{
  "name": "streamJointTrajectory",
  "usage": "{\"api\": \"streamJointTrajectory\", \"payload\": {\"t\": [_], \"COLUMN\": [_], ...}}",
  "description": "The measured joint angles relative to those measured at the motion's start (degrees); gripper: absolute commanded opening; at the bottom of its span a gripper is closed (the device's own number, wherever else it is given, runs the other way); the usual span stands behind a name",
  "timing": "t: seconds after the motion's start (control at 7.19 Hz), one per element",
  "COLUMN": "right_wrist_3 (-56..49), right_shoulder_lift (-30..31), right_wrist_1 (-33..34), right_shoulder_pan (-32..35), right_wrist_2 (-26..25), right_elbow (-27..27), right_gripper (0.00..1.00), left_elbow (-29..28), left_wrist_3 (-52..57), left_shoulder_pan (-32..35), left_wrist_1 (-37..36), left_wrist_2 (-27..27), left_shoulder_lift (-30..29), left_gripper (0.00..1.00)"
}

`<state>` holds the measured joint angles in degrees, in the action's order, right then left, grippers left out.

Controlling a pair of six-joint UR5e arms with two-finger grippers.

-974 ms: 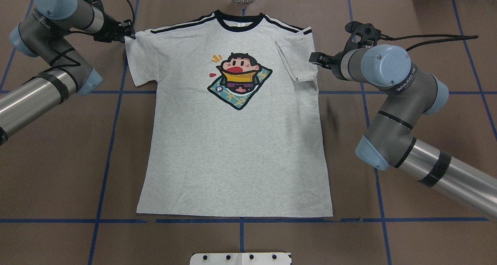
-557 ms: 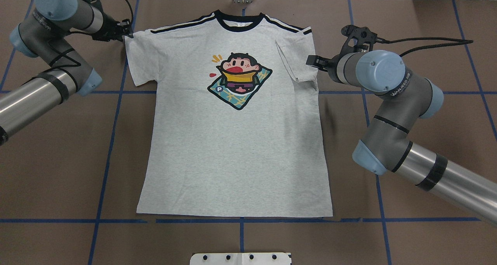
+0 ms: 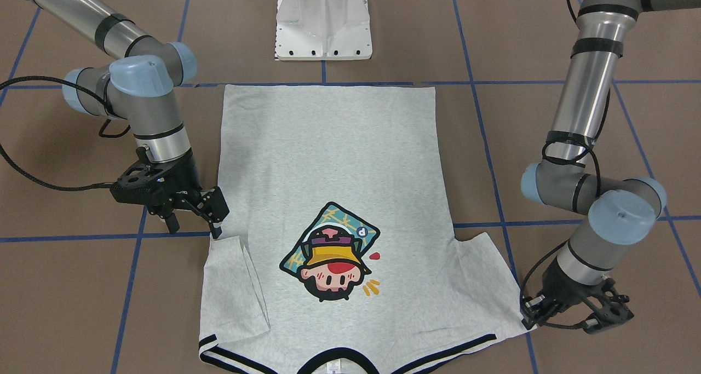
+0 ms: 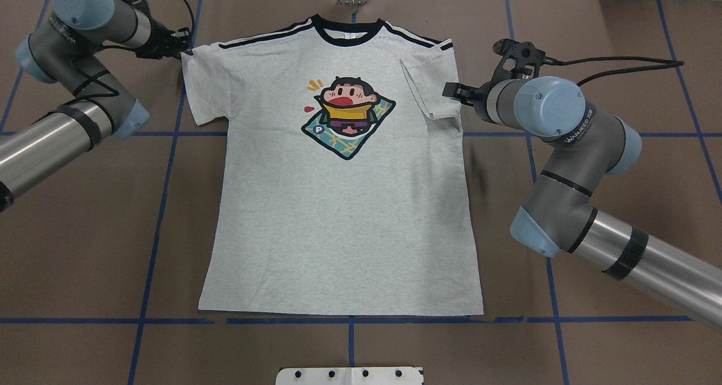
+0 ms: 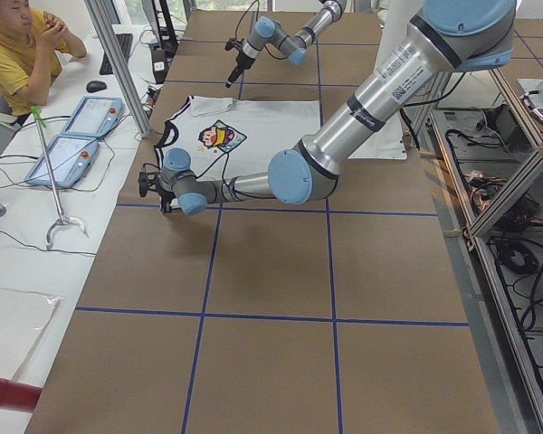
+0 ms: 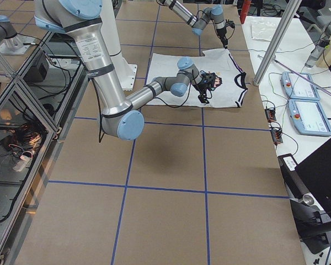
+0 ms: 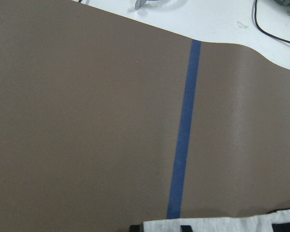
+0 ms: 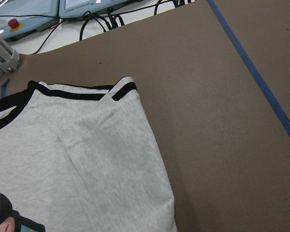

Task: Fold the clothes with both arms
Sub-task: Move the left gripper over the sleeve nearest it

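In the front-facing view, the T-shirt (image 3: 328, 160) lies flat and print-up mid-frame on the table (image 3: 547, 62). The right gripper (image 3: 195, 227), centre left, hovers with fingers apart by the folded-in sleeve. The left gripper (image 3: 531, 315), lower right, meets the other sleeve tip, but its closure cannot be told. In the overhead view, the cloth looks soft and light and would likely sag. Sleeve and hem corners seem the best holds.

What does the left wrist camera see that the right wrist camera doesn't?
Only the left wrist view: almost nothing extra; the light grey T-shirt is just a thin strip at the bottom edge. Only the right wrist view: the shirt's folded-in sleeve, black-striped trim, a bit of the colourful cartoon print and a blue-grey control tablet. Both: the brown table cover, a blue tape line and white tabletop beyond.
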<state>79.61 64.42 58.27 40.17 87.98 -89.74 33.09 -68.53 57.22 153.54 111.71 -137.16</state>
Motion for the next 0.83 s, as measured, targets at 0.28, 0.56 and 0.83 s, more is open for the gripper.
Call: {"api": "streamJointTrajectory", "payload": {"t": [0.28,0.56,0.83], "right_wrist_3": [0.0,0.0,0.0], "right_shoulder_lift": [0.0,-0.3,-0.4], "right_wrist_1": [0.0,0.0,0.0], "right_shoulder_pan": [0.0,0.0,0.0], "right_wrist_2": [0.0,0.1,0.1], "right_elbow": [0.0,0.0,-0.1], "right_gripper": [1.0,1.0,1.0], "left_elbow": [-0.1,-0.4,-0.5], "left_wrist_3": [0.1,0.1,0.1], "left_shoulder_pan": [0.0,-0.1,-0.2], "left_wrist_1": [0.0,0.0,0.0], "left_wrist_2": [-0.3,-0.9,-1.0], "left_shoulder_lift": [0.0,-0.1,-0.3], "left_gripper": [0.26,0.0,0.0]}}
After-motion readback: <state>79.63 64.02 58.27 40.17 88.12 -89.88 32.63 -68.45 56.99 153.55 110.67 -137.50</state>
